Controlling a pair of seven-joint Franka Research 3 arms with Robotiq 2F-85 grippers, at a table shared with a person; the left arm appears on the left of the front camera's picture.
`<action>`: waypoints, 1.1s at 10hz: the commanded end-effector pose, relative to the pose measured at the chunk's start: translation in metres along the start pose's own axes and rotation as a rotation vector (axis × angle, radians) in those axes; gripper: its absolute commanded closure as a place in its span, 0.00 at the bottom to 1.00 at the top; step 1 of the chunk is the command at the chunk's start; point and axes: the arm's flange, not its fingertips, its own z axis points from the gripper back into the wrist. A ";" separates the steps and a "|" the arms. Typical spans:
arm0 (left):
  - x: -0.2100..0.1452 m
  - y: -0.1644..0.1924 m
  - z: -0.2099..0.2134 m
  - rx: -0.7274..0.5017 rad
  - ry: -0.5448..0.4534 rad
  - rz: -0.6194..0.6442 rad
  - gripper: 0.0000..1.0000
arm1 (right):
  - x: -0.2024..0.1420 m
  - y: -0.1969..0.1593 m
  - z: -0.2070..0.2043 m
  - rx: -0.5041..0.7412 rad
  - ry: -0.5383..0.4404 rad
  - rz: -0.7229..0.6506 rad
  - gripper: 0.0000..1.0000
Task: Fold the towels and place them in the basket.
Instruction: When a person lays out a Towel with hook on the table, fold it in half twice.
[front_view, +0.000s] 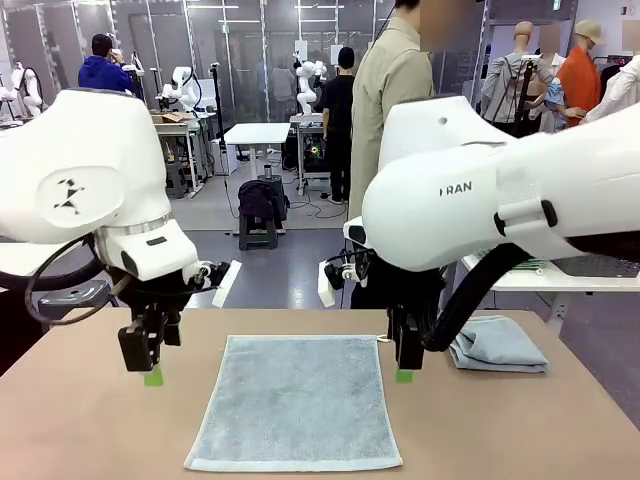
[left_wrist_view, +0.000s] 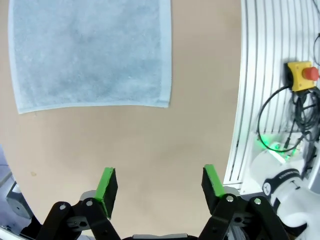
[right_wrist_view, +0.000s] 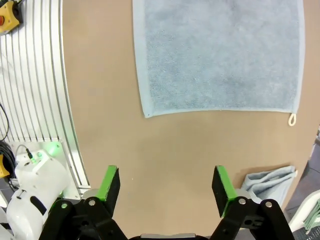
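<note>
A pale grey-blue towel (front_view: 295, 400) lies spread flat on the brown table (front_view: 80, 430). The left gripper (left_wrist_view: 160, 182) and right gripper (right_wrist_view: 167, 185) flank its near end over bare tabletop, both spread wide and empty. A second towel (front_view: 497, 345) lies farther right, seemingly loosely folded.

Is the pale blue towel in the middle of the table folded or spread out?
Spread out. The towel lies flat in one layer on the table, all four edges showing, no crease.
</note>
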 end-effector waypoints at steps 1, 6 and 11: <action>-0.004 -0.017 -0.014 0.043 -0.025 0.027 0.00 | -0.003 0.009 -0.017 -0.020 -0.034 -0.031 0.00; 0.009 -0.026 -0.082 0.001 -0.022 0.022 0.00 | 0.007 0.009 -0.080 -0.020 -0.030 -0.077 0.00; 0.022 -0.022 -0.147 0.003 -0.048 0.026 0.00 | 0.010 0.004 -0.135 0.030 -0.009 -0.096 0.00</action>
